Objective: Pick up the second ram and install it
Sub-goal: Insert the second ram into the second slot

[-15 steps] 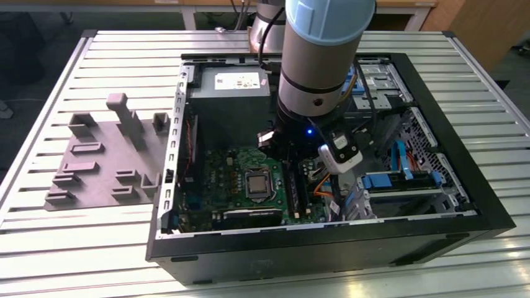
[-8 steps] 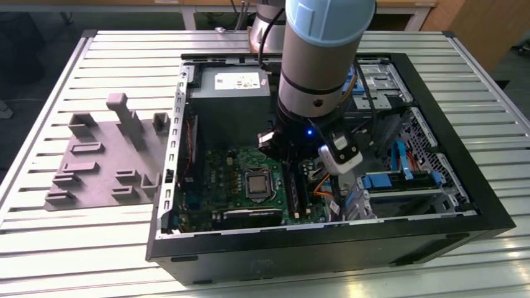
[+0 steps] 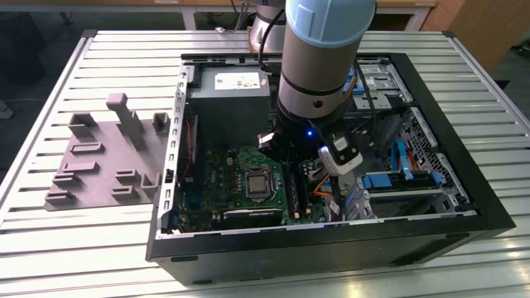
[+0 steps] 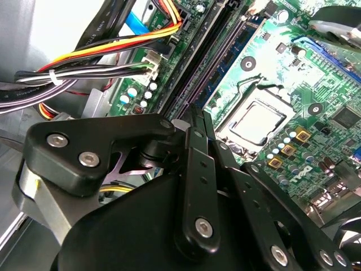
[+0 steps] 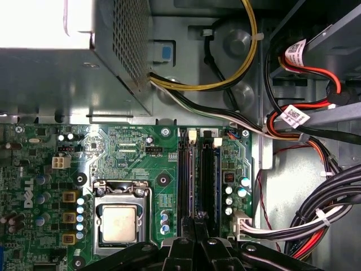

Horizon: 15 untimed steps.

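One blue ram [image 5: 208, 180] stands on edge in a black slot on the green board [image 5: 130, 152], directly ahead of the jaws. The gripper [image 5: 194, 224] hangs low inside the computer case [image 3: 331, 248], jaws pressed together. The processor [image 5: 118, 223] lies just beside them.

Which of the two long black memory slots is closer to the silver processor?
The inner black slot, right beside the silver processor; the outer black slot lies beyond it, toward the white cable connector.
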Tool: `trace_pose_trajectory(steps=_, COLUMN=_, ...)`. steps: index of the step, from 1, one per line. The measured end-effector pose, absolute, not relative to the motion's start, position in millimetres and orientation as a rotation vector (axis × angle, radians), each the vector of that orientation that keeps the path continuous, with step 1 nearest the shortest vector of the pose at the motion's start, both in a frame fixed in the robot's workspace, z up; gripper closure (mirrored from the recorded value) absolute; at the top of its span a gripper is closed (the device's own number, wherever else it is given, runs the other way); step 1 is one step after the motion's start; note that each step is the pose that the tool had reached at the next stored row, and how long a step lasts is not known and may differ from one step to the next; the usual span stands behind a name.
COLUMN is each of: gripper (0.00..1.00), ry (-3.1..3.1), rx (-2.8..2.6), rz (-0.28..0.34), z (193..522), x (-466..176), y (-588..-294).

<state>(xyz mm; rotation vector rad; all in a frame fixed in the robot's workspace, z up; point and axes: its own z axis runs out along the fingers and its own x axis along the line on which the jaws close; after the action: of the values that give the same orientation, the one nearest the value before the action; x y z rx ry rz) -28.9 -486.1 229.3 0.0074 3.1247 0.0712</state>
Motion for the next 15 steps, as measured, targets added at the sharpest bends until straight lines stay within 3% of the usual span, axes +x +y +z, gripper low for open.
trace_pose_trajectory(steps=15, gripper=0.88, ry=3.125, rx=0.014, rz=0.074, z=226.8, x=-28.8, y=-486.1)
